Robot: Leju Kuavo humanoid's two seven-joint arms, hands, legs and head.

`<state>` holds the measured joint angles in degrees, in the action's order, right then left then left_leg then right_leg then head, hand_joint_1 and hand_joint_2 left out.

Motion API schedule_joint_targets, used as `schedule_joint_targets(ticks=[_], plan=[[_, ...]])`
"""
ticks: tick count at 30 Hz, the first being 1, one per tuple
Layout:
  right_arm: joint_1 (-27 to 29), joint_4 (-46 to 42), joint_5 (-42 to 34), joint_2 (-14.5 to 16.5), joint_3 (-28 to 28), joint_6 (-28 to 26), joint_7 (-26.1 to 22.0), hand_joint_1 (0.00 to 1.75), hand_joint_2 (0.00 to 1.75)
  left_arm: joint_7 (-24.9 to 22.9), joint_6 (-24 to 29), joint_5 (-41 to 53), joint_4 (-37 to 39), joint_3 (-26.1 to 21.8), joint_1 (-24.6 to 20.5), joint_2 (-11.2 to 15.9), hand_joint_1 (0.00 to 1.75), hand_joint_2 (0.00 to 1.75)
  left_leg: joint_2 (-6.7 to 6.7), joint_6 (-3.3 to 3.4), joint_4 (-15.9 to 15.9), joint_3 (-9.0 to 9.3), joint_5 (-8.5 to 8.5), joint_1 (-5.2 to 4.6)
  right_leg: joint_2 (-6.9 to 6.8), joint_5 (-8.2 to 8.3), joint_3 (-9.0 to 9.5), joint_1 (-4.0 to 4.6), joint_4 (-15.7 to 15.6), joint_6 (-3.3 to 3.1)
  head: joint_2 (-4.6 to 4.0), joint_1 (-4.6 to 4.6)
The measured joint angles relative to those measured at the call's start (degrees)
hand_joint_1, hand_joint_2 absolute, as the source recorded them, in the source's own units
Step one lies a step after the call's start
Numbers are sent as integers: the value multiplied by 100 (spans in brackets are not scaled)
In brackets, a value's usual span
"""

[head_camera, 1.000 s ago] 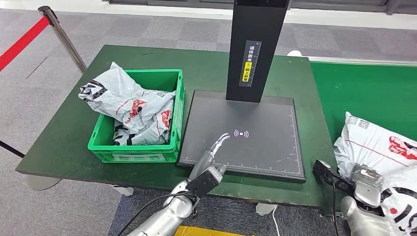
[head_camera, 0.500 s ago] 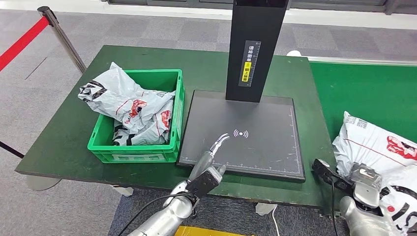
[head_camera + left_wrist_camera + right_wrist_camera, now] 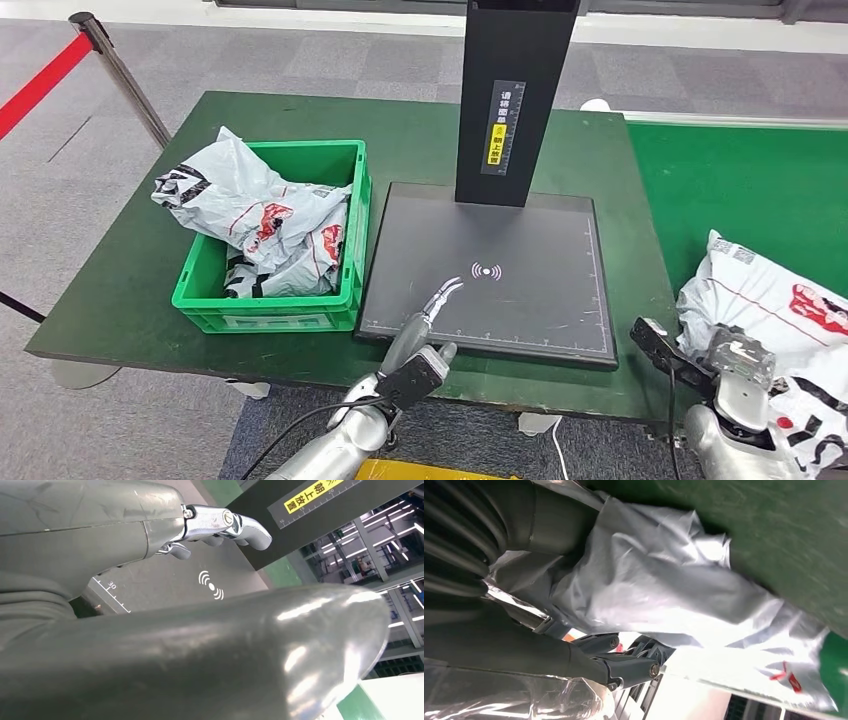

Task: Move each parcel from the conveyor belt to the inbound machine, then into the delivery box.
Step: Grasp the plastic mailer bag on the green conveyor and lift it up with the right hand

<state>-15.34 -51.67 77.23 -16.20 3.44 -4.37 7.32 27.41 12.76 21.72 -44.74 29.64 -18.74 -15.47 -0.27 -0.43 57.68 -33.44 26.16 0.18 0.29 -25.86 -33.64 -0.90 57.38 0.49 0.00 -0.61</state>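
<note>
The right hand [image 3: 738, 362] grasps a white parcel [image 3: 775, 300] on the conveyor belt [image 3: 740, 190] (fingers wrapped in plastic). The left hand [image 3: 425, 335] hovers empty, fingers released, over the inbound machine [image 3: 530, 260].

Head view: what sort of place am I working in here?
Probably a parcel-sorting station: a green conveyor belt carrying a white parcel, a black scanning platform, and a green crate of bagged parcels.

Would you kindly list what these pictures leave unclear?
- Right hand, head view: fingers hidden behind its wrist and the white plastic parcel; grip uncertain.
- Same parcel, right wrist view: glare washes out its print.
- Green plastic crate: lower parcels buried under upper ones.
</note>
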Motion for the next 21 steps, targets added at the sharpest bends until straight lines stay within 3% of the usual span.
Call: schedule_joint_targets(ticks=[9,21], plan=[[114,-672,93,-2,-31,138,-30,175,175,2,20,29,-70,-2,67,32,0,0,1,-2,-1,-3,0,1,1,-2,-7,0,2,-2,0,1],[137,-807,85,-8,-31,149,-96,175,175,-1,20,49,-85,-2,67,32,0,0,1,-1,-1,-3,0,-1,1,-1,-6,-6,1,-2,0,0]])
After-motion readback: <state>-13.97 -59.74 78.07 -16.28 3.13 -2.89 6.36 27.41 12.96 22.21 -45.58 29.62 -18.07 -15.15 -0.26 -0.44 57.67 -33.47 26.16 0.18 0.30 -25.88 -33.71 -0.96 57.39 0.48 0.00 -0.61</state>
